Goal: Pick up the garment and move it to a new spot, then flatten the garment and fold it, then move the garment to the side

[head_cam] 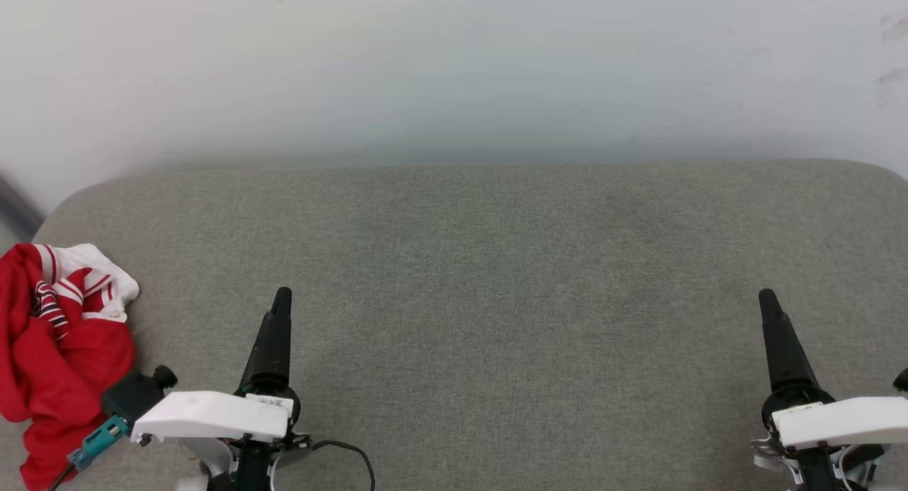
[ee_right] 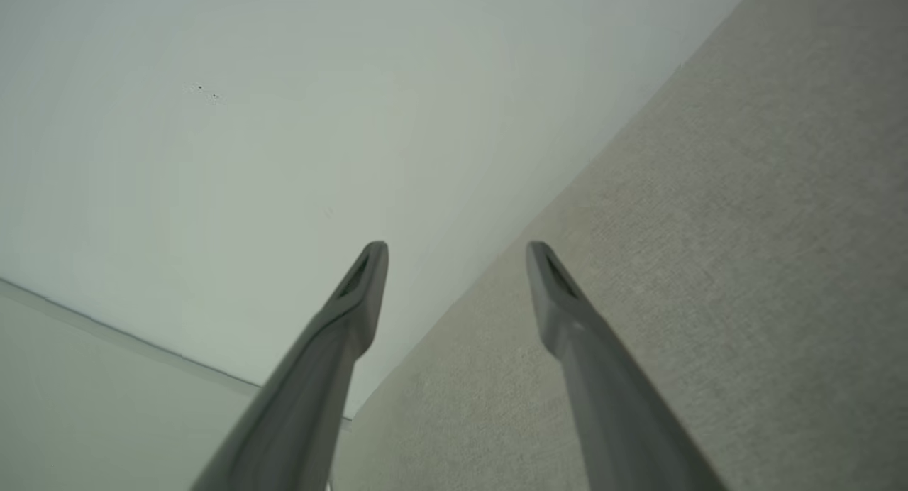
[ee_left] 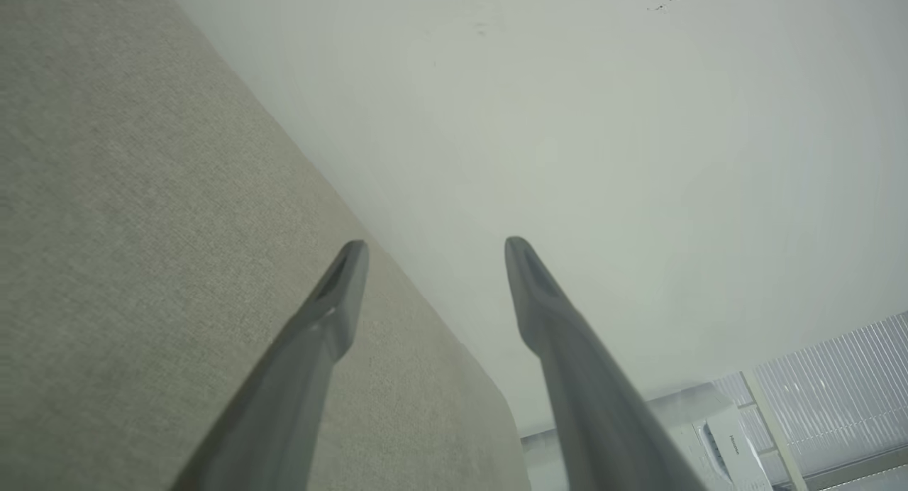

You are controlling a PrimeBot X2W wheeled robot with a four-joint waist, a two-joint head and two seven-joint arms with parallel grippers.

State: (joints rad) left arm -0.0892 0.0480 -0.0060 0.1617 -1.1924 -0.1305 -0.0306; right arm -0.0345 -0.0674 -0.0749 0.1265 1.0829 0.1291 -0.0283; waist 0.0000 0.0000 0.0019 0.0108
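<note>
The grey cushion [head_cam: 496,278] lies open across its whole middle, from the left gripper [head_cam: 282,297] to the right gripper [head_cam: 767,297], which stand well apart near its front edge. A pale wall [head_cam: 454,65] rises directly behind the cushion's back edge and closes off that side. A crumpled red and white shirt [head_cam: 64,335] is heaped at the cushion's left front corner, just beside the left gripper's wrist, and blocks the way there. In the wrist views each gripper's fingers are spread, with a free gap between them, cushion to one side and wall to the other.
</note>
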